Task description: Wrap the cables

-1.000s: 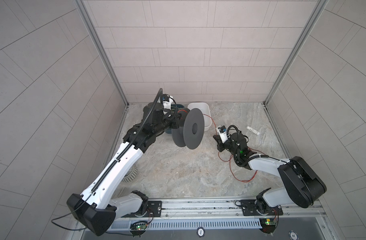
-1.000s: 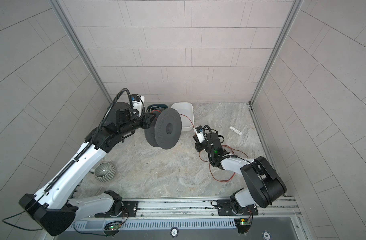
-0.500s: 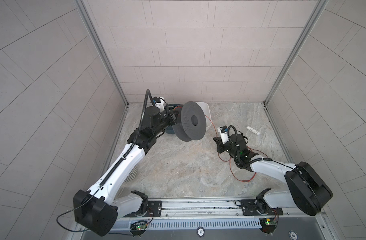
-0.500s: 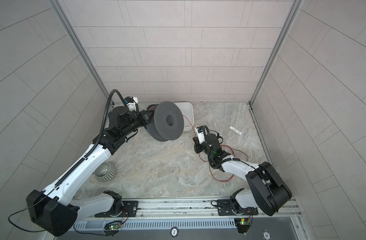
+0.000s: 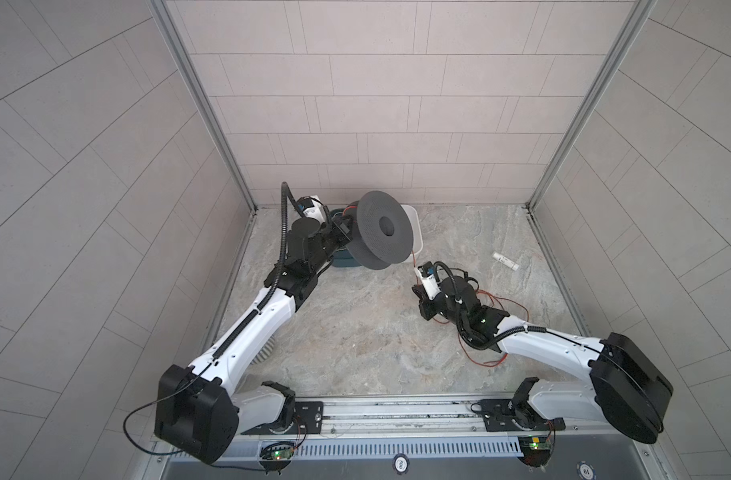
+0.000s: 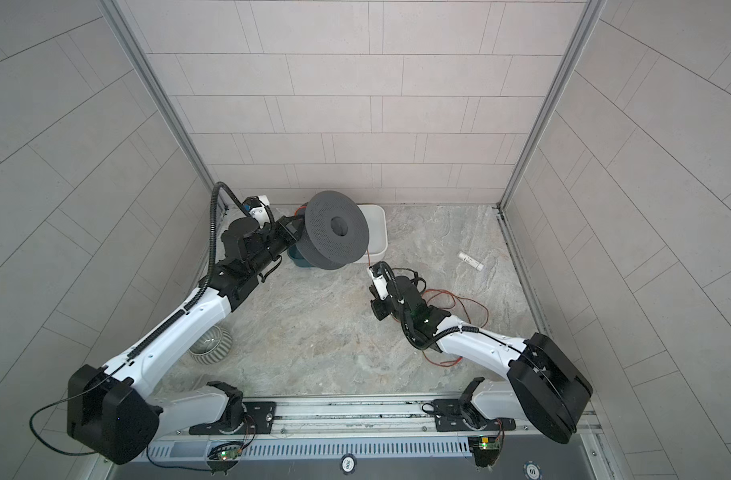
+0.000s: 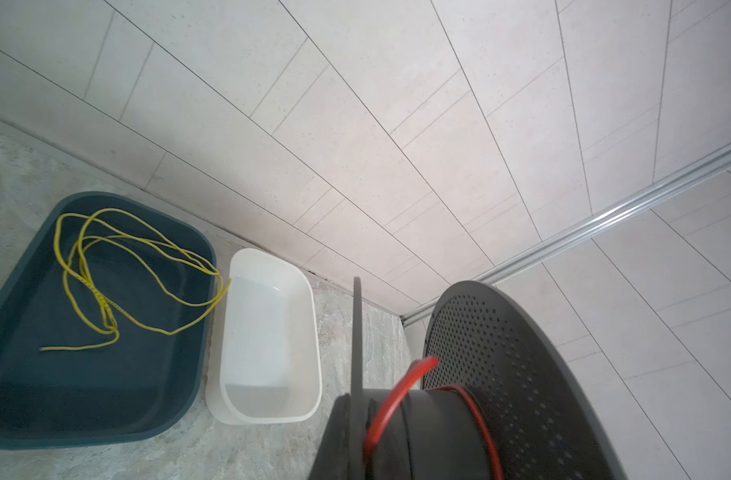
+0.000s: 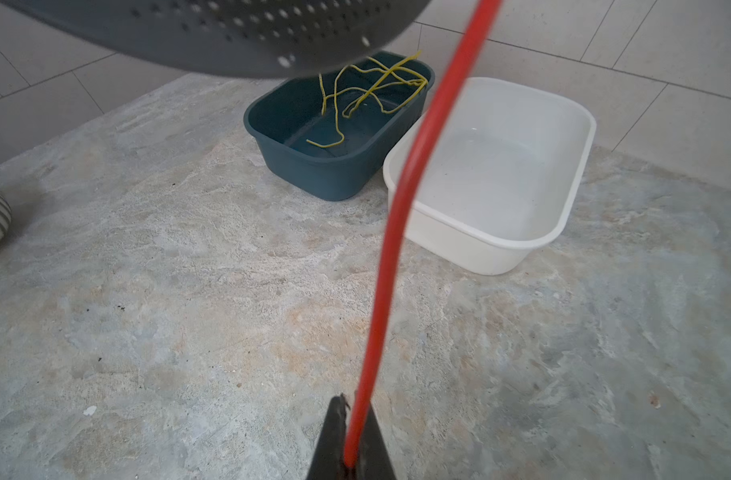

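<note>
Compared with a second earlier, the perforated dark grey plastic spool (image 5: 382,232) has been carried toward the back wall and tipped so that its round flange faces upward, while the right gripper (image 5: 416,289) has barely shifted. In both top views the spool is seen held off the marbled stone tabletop (image 5: 355,340) by the left gripper (image 5: 342,227), whose jaws are closed on it, though the exact grip point is hidden behind the flange. Below the spool stand a dark teal plastic bin (image 5: 344,264) and a white plastic bin (image 5: 416,232), side by side. The thin red-orange cable (image 5: 414,258) is stretched from the spool down to the right gripper, and the rest of it is spread in loose loops on the tabletop beside the right arm. A small white tube (image 5: 506,262) is seen lying apart near the right wall, and a grey-and-white ribbed bowl (image 6: 210,345) beside the left arm. In the left wrist view, red turns of the cable (image 7: 386,409) are seen around the spool's hub between its two flanges, and a thin yellow-green wire (image 7: 170,333) is seen lying in loose loops inside the teal bin. In the right wrist view the cable (image 8: 397,216) is pinched between the closed fingertips (image 8: 332,440) of the right gripper and rises taut past the white bin, beside the spool's flange.
</note>
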